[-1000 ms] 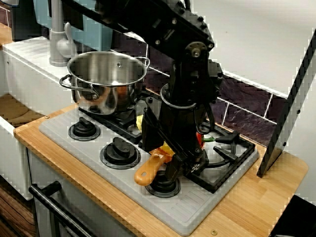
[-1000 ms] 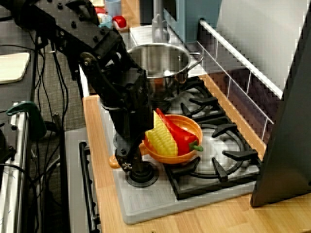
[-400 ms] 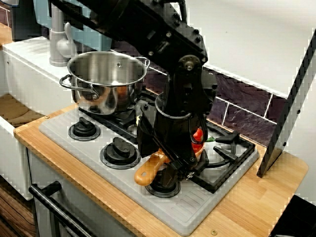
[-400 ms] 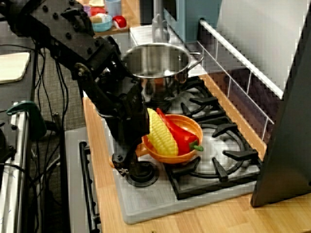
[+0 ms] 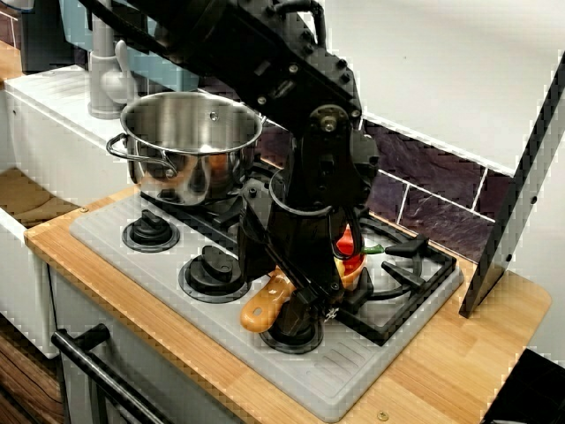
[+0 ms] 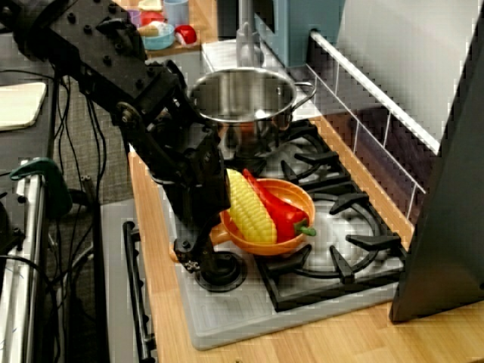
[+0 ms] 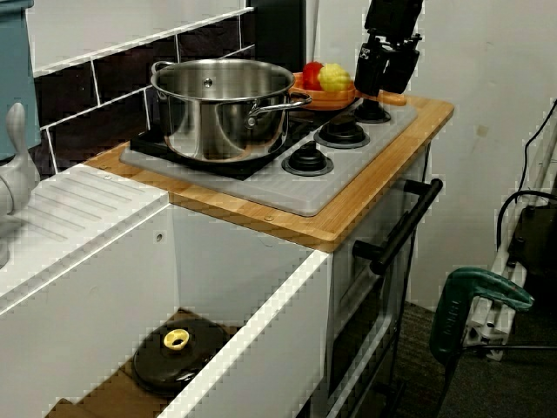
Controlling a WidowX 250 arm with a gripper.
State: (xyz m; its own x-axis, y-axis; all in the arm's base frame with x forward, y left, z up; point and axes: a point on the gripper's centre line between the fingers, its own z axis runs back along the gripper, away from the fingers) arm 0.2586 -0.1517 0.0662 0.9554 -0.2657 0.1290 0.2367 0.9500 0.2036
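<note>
gripper (image 5: 313,309) at orange pan handle (image 5: 263,307), closure unclear | grey hob (image 5: 328,373) | wooden counter (image 5: 446,371) | tiled wall (image 5: 433,181)

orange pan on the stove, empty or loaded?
Loaded. In the view from the side, the orange pan holds a yellow corn cob and a red pepper, both lying inside its rim.

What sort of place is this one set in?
Probably a toy play kitchen: a grey hob with knobs and burner grates, a steel pot on it, an orange pan of toy-looking corn and pepper.
</note>
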